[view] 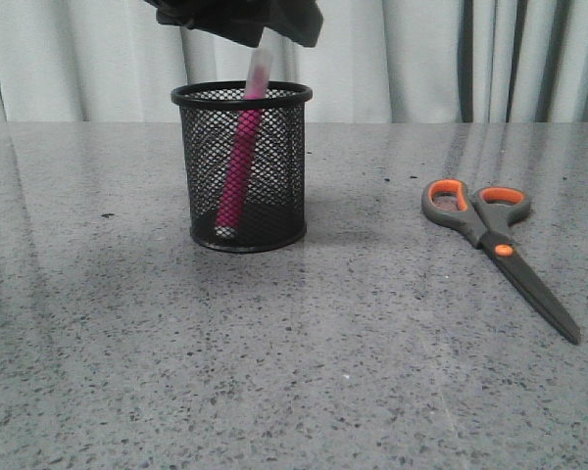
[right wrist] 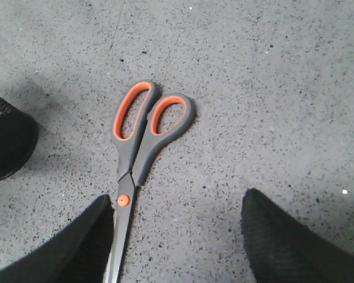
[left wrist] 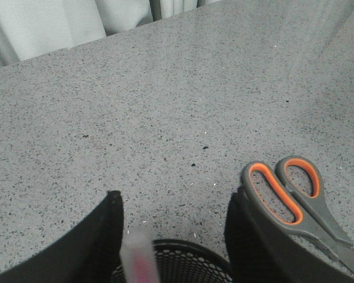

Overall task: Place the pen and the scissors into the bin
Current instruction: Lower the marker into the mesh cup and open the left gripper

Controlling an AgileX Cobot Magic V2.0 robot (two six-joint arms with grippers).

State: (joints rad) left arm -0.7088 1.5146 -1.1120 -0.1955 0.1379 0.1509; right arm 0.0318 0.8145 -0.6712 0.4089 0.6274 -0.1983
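The pink pen (view: 237, 166) stands tilted inside the black mesh bin (view: 286, 166), its whitish top poking above the rim. My left gripper (view: 237, 24) hangs right over the bin, jaws about half open. In the left wrist view the left gripper (left wrist: 174, 203) is open, and the blurred pen top (left wrist: 138, 262) is beside one finger over the bin (left wrist: 192, 259). The scissors (view: 480, 220) lie flat on the table right of the bin, handles towards the curtain. My right gripper (right wrist: 180, 203) is open well above the table, with the blade next to one finger in its wrist view.
The grey speckled table (view: 294, 372) stretches forward to the near edge. A pale curtain (view: 421, 59) hangs behind the table. The scissors also show in the left wrist view (left wrist: 295, 200), and the bin's side shows in the right wrist view (right wrist: 6, 141).
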